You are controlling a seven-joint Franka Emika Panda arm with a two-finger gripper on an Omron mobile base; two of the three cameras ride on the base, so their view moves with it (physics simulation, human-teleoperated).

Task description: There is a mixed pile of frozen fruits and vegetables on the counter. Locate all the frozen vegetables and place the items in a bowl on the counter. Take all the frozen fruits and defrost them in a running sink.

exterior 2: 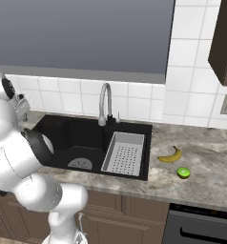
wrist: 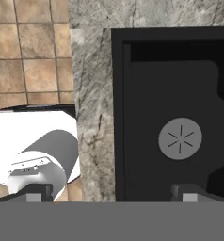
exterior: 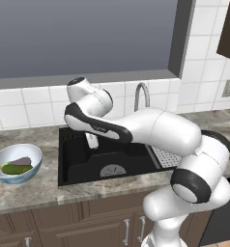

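- The gripper hangs with its jaws spread wide and nothing between them, looking straight down; one fingertip sits over the table's front edge, the other over the black basin.
- Directly below it lies the sink, with the round drain just ahead of the fingertips. In the left base view the hand hangs over the basin's left half, under the bent white arm.
- Both vegetables are in place: the dark green cucumber and the grey-purple eggplant lie together in the bowl, which stands on the table just left of the sink.
- The fruits lie the other way, well apart from the gripper: the banana and the lime rest on the table to the right of the sink, beyond the grey perforated tray.
- The banana is the nearer of the two, just beside the sink's right rim; its long axis runs slantwise, the far end pointing away from the sink.
- My judgement: the coming reach must cross the whole basin rightward, and the jaws should close across the banana's narrow width.
- The chrome faucet stands behind the basin; I cannot tell whether water runs.
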